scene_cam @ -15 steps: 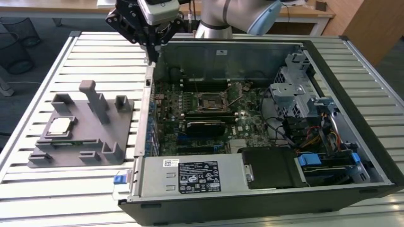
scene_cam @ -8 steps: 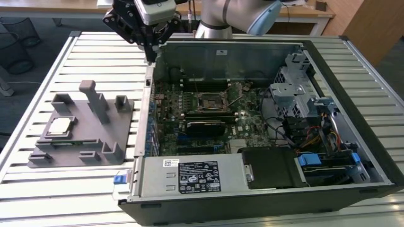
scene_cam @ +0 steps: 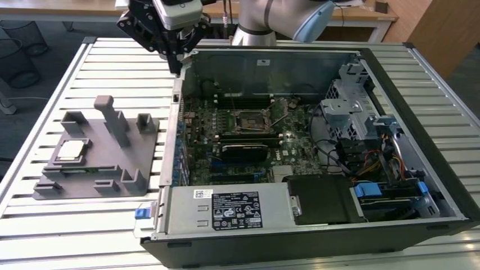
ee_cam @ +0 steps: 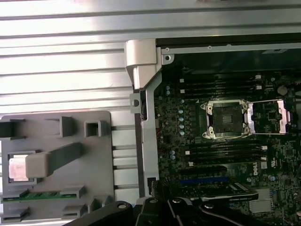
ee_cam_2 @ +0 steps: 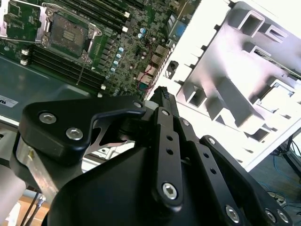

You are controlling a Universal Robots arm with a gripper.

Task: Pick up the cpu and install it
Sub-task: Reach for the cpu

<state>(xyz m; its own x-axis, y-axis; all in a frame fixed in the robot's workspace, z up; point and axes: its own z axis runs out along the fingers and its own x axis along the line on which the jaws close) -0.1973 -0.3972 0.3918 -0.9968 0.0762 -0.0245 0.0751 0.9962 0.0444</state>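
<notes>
The step in hand looks to be the pick-up, since the cpu [scene_cam: 71,149] lies untouched in its pocket on the grey fixture tray [scene_cam: 105,188]. In the exterior view that is about nine o'clock of the open computer case [scene_cam: 177,107], on the slatted table [scene_cam: 82,230]. To do it well, you would want the fingers spread wider than the chip before any descent. Come straight down, take it by two opposite edges and keep it level. Mind the tray's tall posts [scene_cam: 112,118]: in the first wrist view one of them overlaps the cpu [ee_cam: 17,168], so approach room is tight on that side. The gripper [scene_cam: 177,58] hangs over the case's rear corner, with the cpu at about seven o'clock of it and the open socket [scene_cam: 250,118] at about four o'clock. Its fingers look drawn together to a single tip, holding and touching nothing; the second wrist view shows the same closed tip [ee_cam_2: 162,94].
</notes>
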